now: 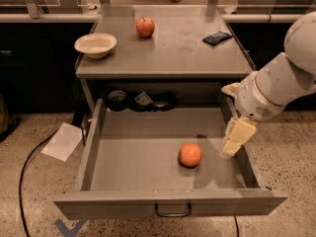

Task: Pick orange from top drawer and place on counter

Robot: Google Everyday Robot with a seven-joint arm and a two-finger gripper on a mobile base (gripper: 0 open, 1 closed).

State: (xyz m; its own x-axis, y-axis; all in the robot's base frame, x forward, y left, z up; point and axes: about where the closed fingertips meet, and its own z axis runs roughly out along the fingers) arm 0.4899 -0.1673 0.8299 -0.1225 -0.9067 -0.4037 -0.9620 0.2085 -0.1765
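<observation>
On speckled floor, below the tabletop, find the top drawer pulled out. Spot the orange lying inside, with the tool near its 3 o'clock, holding nothing; fully open. Centre over it, descend gently.

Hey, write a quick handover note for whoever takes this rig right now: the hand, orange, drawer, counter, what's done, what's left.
Hand: low over the right side of the top drawer, just right of the orange and apart from it.
Orange: on the drawer floor, right of centre, toward the front.
Top drawer: pulled open.
Counter: holds an apple, a bowl and a dark packet.
Done: drawer open, hand near the orange.
Left: grasp the orange, lift it out, set it on the counter.
</observation>
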